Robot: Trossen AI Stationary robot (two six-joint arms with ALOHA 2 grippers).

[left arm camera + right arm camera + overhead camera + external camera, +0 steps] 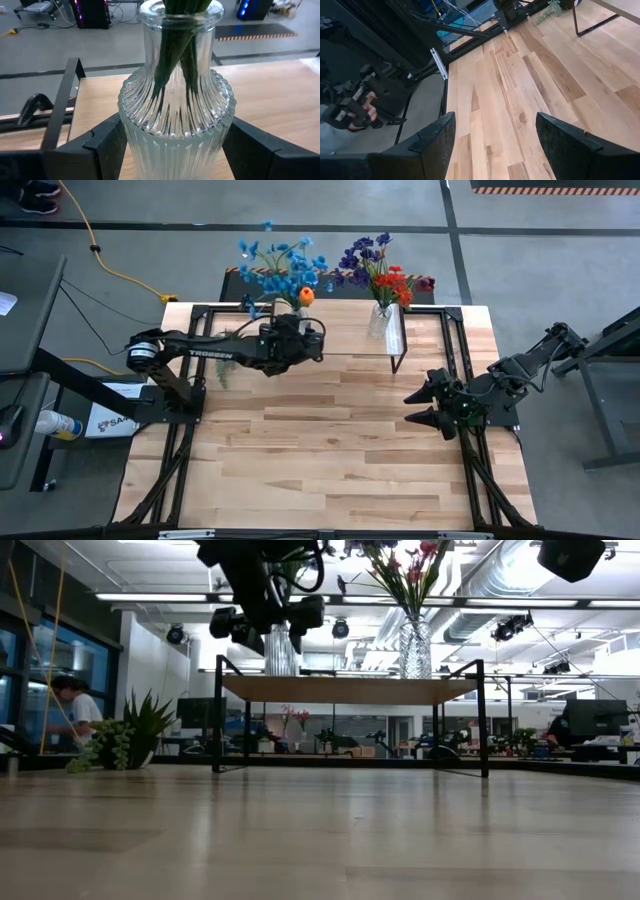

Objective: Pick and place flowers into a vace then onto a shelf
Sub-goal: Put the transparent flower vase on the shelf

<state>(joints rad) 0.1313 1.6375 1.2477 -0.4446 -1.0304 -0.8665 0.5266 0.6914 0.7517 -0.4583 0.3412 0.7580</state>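
1. High view: you see the shelf [330, 328] at the far edge of the surface [320, 450], with two vases already standing on it.
2. The red, purple and maroon flowers [385, 275] sit in the vase [380, 320] at the shelf's right end; no pincer is near them, so you may judge this half finished.
3. The blue flowers with one orange bloom [285, 270] sit in the left vase [175, 110], whose green stems [175, 55] show through the ribbed glass.
4. Left pincer [300, 330]: its fingers [105, 145] flank the left vase closely. You cannot tell whether they touch the glass or stand just clear of it.
5. Low view: the left vase's base appears to rest on the shelf board [350, 690].
6. Right pincer [415, 408]: released, empty, waiting over the surface's right side.
7. Judgement: what remains is letting go of the left vase and backing off.
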